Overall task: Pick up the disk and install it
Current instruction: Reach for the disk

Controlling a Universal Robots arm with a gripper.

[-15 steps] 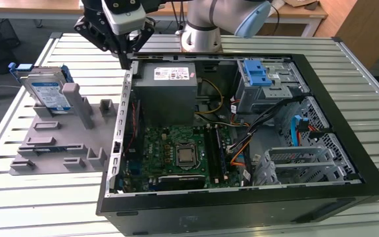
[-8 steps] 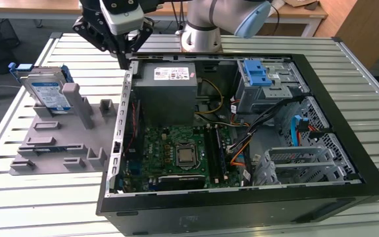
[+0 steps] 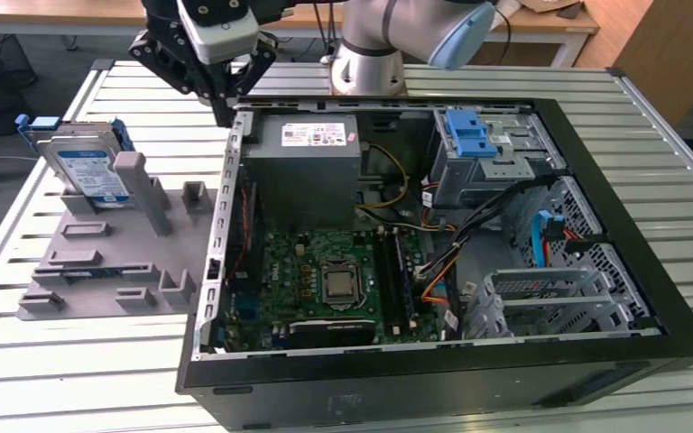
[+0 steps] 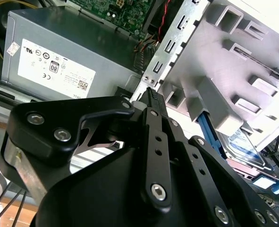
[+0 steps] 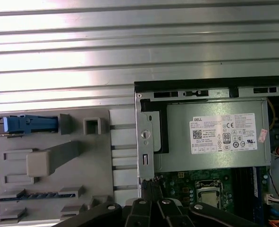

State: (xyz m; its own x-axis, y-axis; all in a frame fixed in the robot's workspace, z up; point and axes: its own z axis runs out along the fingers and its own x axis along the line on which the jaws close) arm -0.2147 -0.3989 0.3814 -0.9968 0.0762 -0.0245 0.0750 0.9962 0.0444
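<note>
Black two-finger gripper (image 3: 224,114), fingertips closed together and empty, hangs above the metal rim of the open black computer case (image 3: 635,271), beside the grey box-shaped power supply (image 3: 310,167). The silver disk (image 3: 87,167) in its blue plastic carrier stands on edge in the grey moulded holder (image 3: 106,262), well apart at the exterior view's left. Hazards: a straight descent would strike the case rim; an off-centre grasp could jam the disk in its slot. The slatted metal table (image 3: 33,352) lies open around the holder, whose upright post (image 3: 130,180) stands just beside the disk.
</note>
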